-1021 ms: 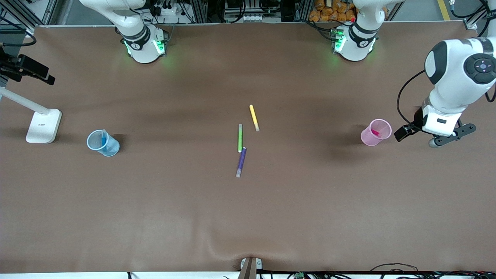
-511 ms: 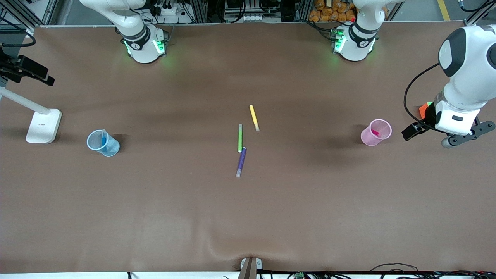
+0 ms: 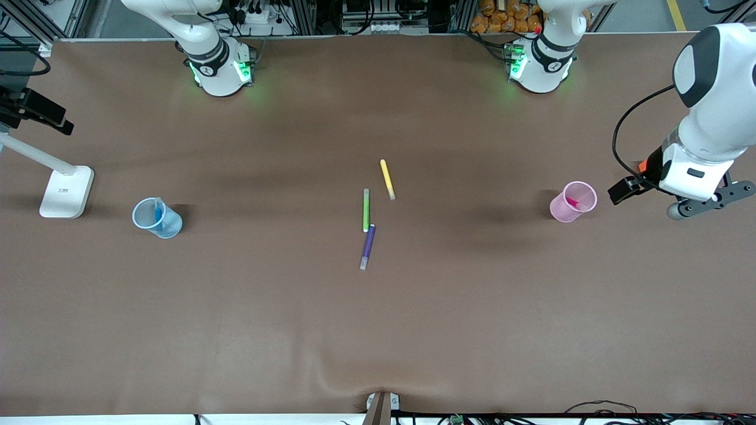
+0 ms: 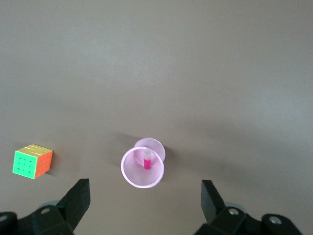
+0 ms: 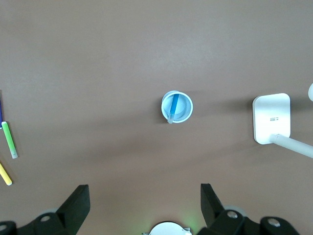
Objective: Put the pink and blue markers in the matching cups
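We judged the task done — the blue marker (image 3: 157, 213) stood in the blue cup (image 3: 157, 218), the pink marker (image 3: 573, 202) seemingly in the pink cup (image 3: 572, 202) — with left gripper (image 4: 142, 205) and right gripper (image 5: 143, 208) both spread empty above the worktop (image 3: 378, 324).

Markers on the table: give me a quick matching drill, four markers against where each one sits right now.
Things:
1. pink marker
2. blue marker
3. purple marker
4. yellow marker

Places:
A. lying on the table, farthest from the front camera of the loose markers
B. inside the blue cup
C. inside the pink cup
D. lying on the table, just nearer the front camera than the green marker

Pairs: 1-C, 2-B, 3-D, 4-A
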You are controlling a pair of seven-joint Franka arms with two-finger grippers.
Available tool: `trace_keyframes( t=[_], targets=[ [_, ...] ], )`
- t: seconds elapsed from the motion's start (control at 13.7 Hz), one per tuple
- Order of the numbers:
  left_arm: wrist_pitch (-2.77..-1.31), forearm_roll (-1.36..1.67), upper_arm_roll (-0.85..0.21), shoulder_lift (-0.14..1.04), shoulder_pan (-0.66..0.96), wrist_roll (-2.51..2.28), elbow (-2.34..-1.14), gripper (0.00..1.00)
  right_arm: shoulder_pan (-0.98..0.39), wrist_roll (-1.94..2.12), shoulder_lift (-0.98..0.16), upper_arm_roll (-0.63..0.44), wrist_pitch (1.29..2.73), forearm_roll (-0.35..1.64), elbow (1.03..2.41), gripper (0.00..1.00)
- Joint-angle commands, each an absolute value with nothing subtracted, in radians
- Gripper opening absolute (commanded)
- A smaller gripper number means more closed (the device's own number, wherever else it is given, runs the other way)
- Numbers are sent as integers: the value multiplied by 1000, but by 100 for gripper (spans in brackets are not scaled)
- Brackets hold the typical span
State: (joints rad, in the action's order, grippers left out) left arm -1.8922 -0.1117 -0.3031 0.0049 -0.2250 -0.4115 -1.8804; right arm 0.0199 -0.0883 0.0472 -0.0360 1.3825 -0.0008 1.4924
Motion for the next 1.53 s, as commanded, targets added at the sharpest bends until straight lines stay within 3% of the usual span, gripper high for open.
trace_keyframes(
  t=[0.0,0.73,1.17,1.24,1.46],
  targets=[
    [-1809,-87,-328,21,-224,-391,-1800,100,20,-75,71,-35,1407,-21,1522,100],
    [-1605,-64,-330,12,-206,-322,-1586,100,23,-75,71,-40,1394,-20,1523,100],
    [-1585,-67,-316,11,-193,-299,-1473,100,17,-57,71,-38,1394,-17,1522,100],
    [-1585,-67,-292,8,-151,-296,-1471,100,17,-29,71,-38,1396,-17,1522,100],
    [-1478,-58,-63,-20,53,-287,-1480,100,18,-25,71,-38,1400,-14,1520,100]
  ],
)
